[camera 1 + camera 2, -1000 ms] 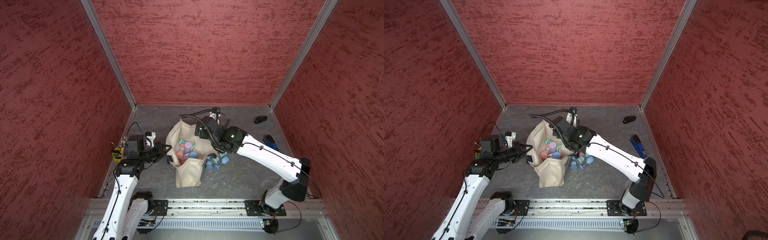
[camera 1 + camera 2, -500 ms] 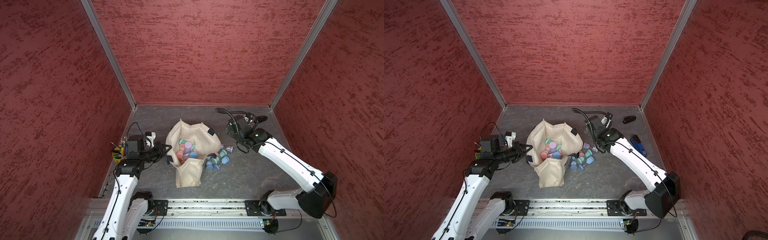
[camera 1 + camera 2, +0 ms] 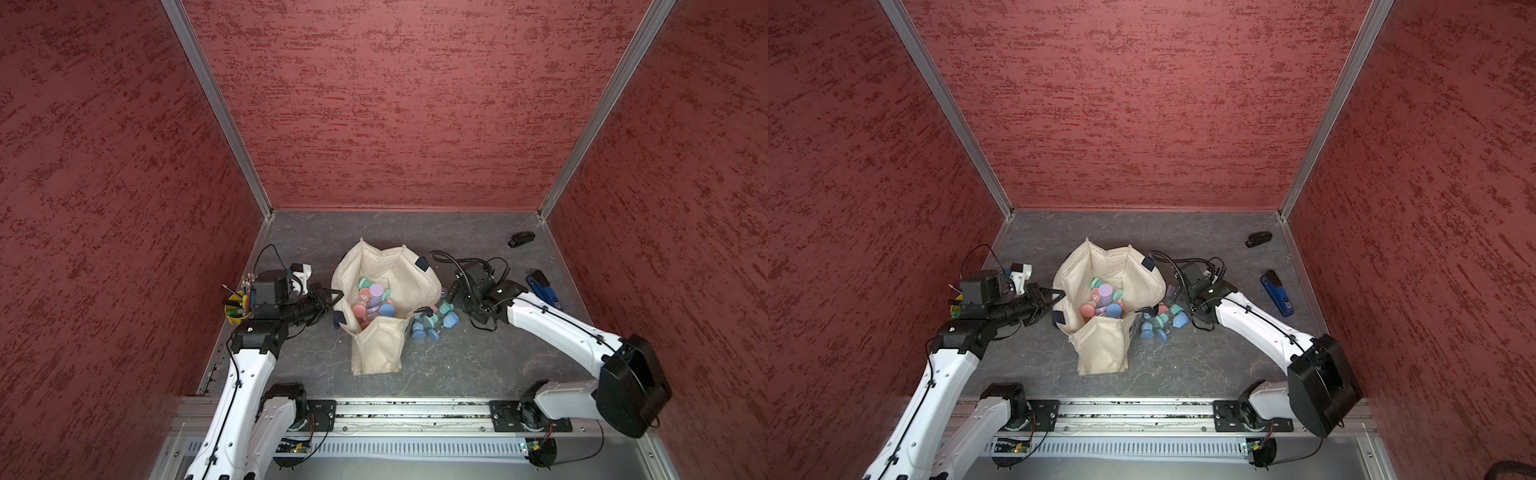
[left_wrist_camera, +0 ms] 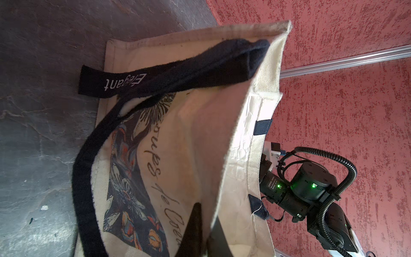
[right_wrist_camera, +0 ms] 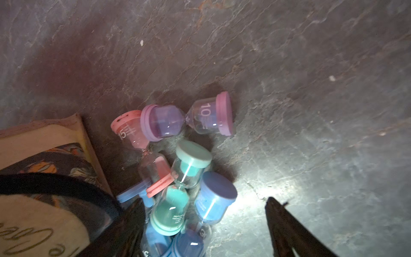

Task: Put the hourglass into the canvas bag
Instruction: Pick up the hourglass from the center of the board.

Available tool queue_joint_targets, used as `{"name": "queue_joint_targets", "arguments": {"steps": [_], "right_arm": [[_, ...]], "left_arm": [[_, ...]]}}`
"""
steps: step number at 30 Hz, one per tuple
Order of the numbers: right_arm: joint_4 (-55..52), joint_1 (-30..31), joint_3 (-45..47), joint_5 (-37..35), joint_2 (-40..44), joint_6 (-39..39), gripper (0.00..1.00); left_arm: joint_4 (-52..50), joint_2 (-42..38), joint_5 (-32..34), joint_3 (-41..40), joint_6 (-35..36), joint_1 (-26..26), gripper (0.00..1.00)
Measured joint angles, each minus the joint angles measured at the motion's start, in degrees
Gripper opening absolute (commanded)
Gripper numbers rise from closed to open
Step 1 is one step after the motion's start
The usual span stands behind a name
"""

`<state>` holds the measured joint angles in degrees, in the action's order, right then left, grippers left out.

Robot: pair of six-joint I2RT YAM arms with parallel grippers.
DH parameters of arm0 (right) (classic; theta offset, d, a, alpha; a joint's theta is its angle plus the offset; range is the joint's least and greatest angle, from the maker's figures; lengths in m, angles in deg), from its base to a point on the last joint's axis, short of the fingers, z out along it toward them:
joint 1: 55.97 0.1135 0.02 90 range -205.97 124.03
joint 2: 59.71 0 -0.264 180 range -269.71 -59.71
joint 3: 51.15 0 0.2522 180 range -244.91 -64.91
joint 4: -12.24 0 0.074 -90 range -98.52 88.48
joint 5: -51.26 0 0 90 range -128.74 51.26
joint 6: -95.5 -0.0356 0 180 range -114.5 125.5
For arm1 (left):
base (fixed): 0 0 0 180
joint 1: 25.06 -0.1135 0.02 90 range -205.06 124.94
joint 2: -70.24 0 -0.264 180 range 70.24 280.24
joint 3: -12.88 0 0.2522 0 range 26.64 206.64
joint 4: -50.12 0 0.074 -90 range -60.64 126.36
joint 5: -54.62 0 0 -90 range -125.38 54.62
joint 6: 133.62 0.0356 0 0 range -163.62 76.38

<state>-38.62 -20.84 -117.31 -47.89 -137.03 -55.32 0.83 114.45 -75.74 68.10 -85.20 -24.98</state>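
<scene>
A: Hourglasses (image 5: 166, 121) outside the canvas bag (image 3: 376, 353)?
B: At least five, heaped just beside it; more lie inside. Two grippers: left gripper (image 3: 331, 296) pinches the bag's rim, right gripper (image 5: 204, 222) stands wide over the heap.

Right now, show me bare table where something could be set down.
Bare: the table behind the canvas bag up to the back wall, and the near strip between bag and rail. Crowded: the hourglass pile beside the bag, by the right gripper.

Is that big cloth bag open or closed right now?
Open: the canvas bag gapes wide at the top, with coloured hourglasses visible inside.
</scene>
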Motion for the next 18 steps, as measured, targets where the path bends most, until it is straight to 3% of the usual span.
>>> {"name": "queue_joint_targets", "arguments": {"steps": [18], "right_arm": [[6.4, 7.7, 7.9, 4.4, 0.2, -10.7, 0.66]], "left_arm": [[0.0, 0.0, 0.0, 0.0, 0.0, 0.0, 0.09]]}}
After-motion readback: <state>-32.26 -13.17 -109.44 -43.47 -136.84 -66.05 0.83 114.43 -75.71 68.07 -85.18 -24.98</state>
